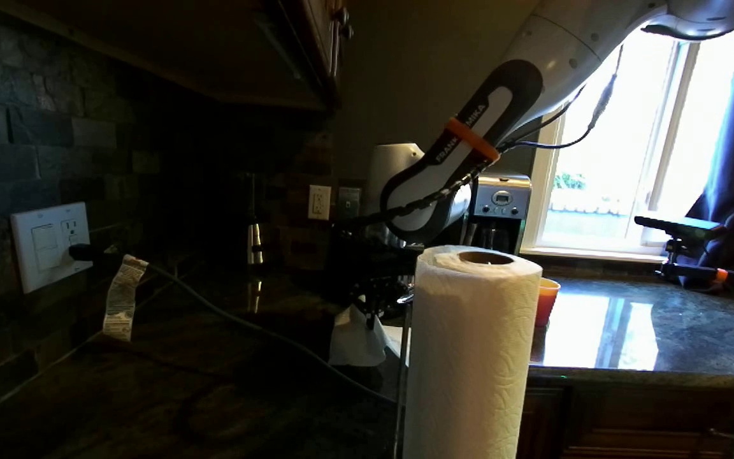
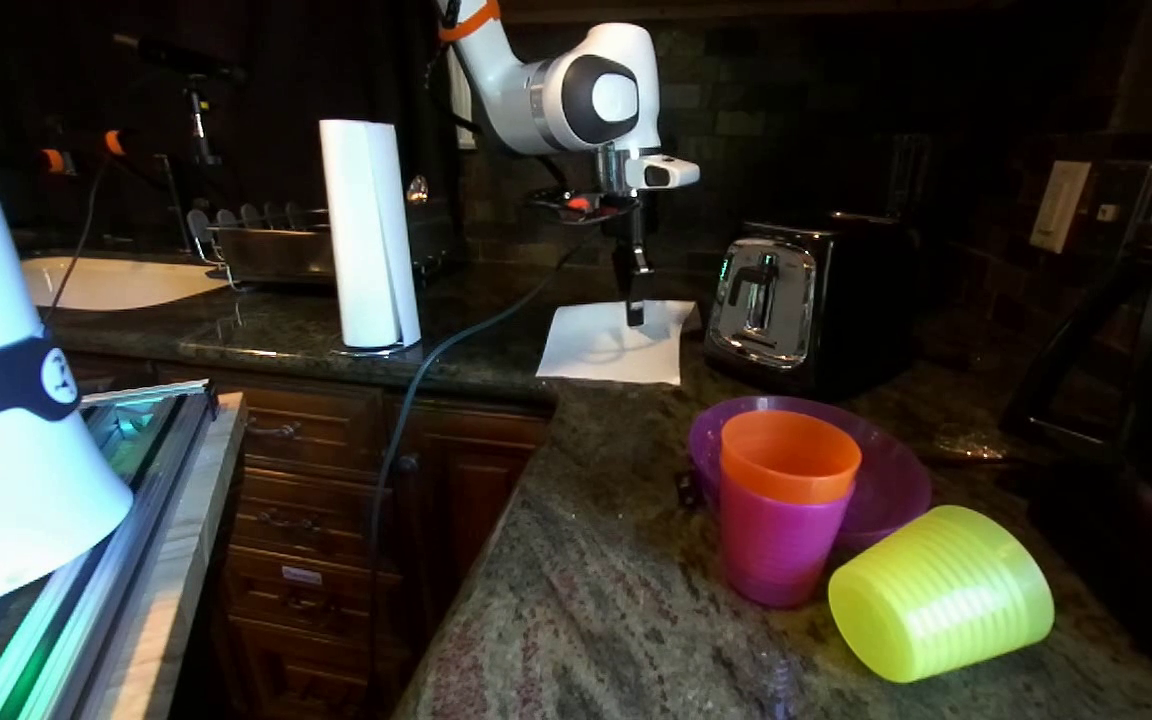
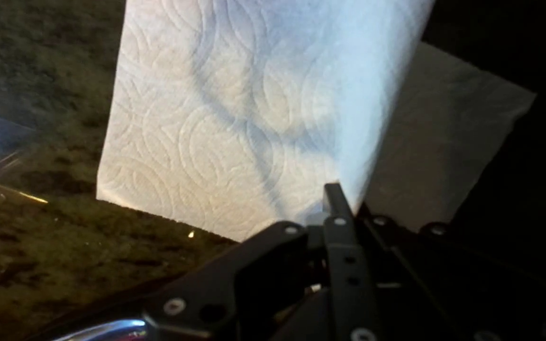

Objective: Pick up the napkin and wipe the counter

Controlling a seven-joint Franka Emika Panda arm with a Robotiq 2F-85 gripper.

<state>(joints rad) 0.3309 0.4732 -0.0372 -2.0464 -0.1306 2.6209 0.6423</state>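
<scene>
One white napkin [image 2: 601,350] lies at the inner corner of the surface [image 2: 576,560], reaching its front edge, and a raised fold of it is pinched between the fingertips of the end effector [image 2: 636,315], which points down from above. Just beside the napkin stands a toaster [image 2: 851,310]. On the opposite side a cable [image 2: 423,372] drops over the front edge, then comes an upright paper towel roll [image 1: 472,357], hiding part of the napkin in an exterior view. Along the other stretch are a purple bowl [image 2: 898,490], a pink cup [image 2: 784,545] with an orange cup [image 2: 791,455] nested inside, and a yellow-green cup [image 2: 946,600] on its side.
</scene>
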